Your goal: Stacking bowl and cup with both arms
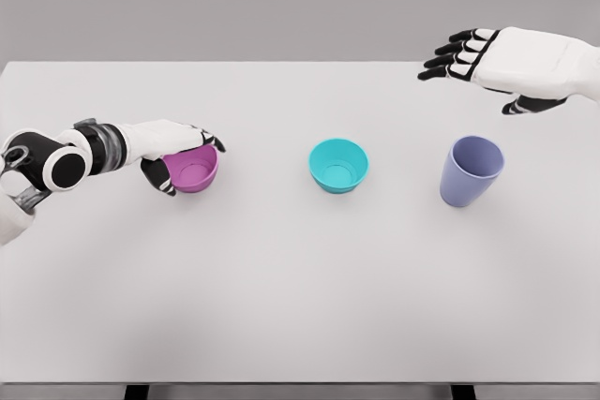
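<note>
A magenta bowl stands on the white table at the left. My left hand wraps around its rim, fingers over the far edge and thumb at the near left side, shut on it. A teal bowl sits upright at the table's middle. To its right stands a lavender cup, upright and untouched. My right hand hovers above the table's far right edge, well behind the cup, with its fingers spread flat and holding nothing.
The table's front edge runs along the bottom of the view, with dark legs showing beneath it. A plain grey wall lies behind the far edge.
</note>
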